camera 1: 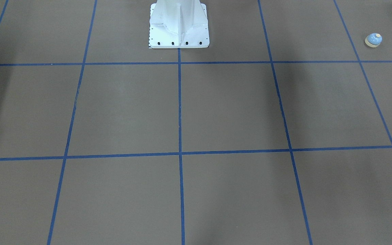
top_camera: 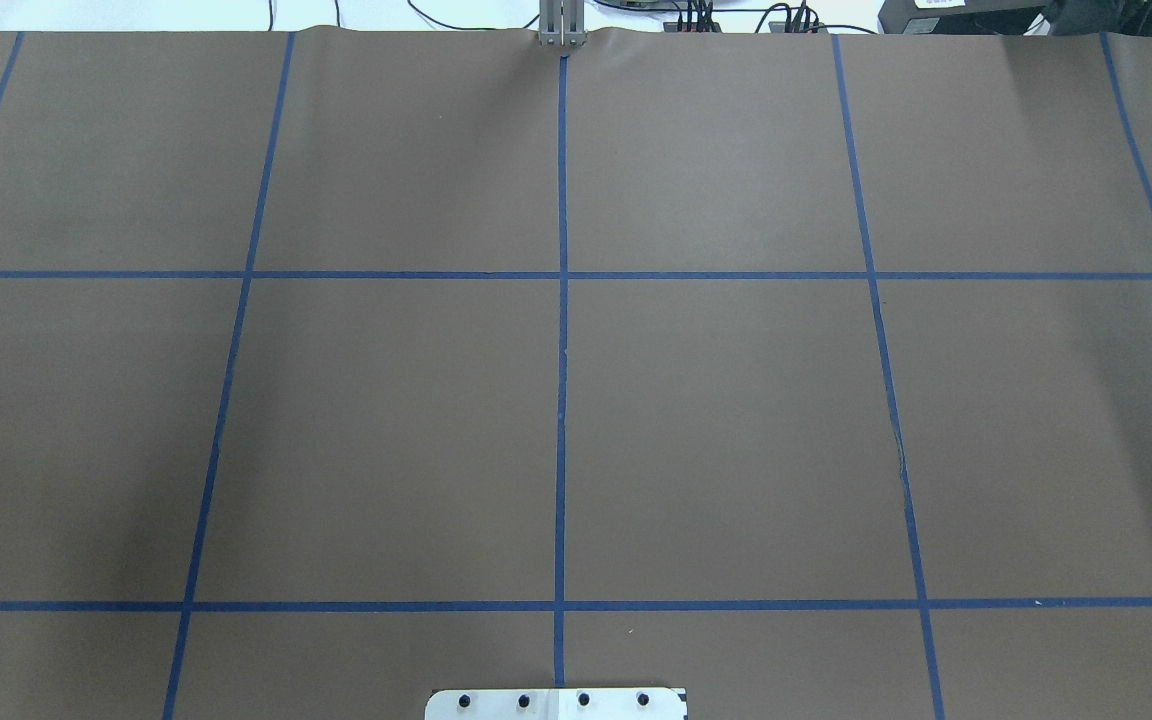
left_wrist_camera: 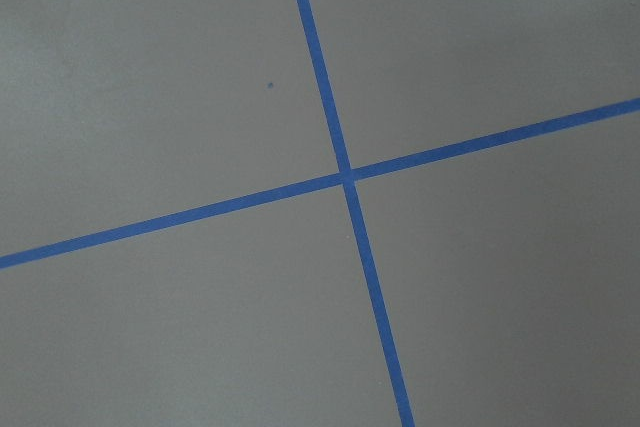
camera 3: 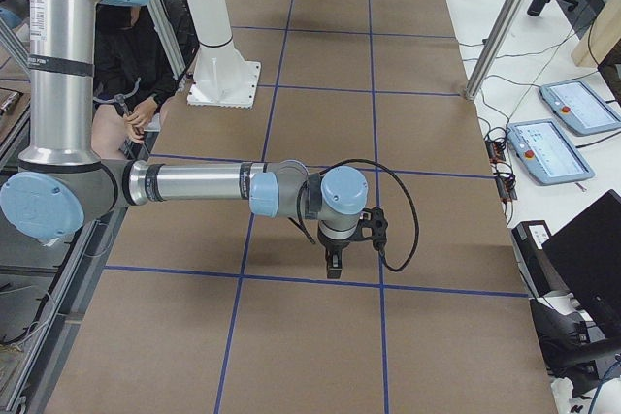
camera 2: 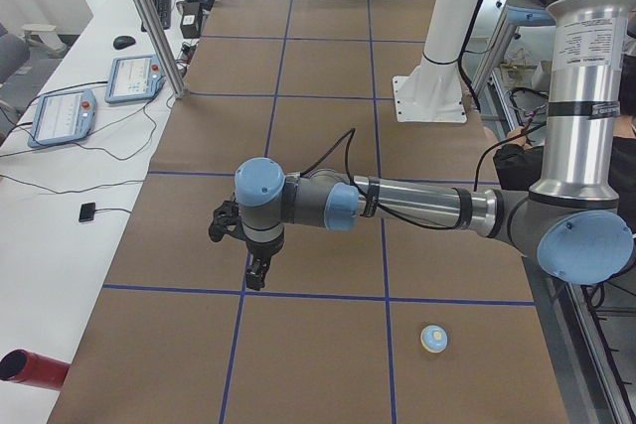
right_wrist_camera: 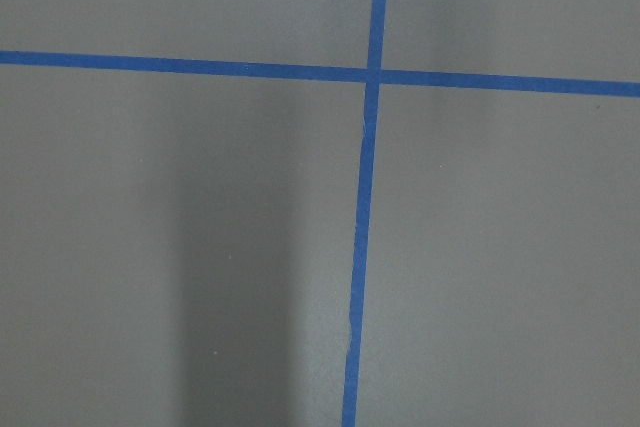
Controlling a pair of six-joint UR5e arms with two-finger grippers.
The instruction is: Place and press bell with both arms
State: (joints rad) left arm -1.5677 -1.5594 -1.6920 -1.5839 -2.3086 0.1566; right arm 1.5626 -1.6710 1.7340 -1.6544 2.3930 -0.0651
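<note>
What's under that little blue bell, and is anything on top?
The bell sits on the brown table cover. Only its own cream button tops it; nothing else touches it. The patch under its base is hidden.

We are in a robotics lab.
We see a table (top_camera: 716, 420) papered brown and gridded with blue tape (top_camera: 562, 400), jointed arms (camera 2: 417, 208) beside a white pedestal (camera 1: 179, 27), teach pendants (camera 2: 62, 114) on a white bench (camera 2: 40, 245) alongside, and aluminium posts (camera 2: 149, 22).

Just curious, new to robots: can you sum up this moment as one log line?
bell: on table, left end, untouched | left gripper: hovering, apart from bell | right gripper: hovering, far from bell
</note>
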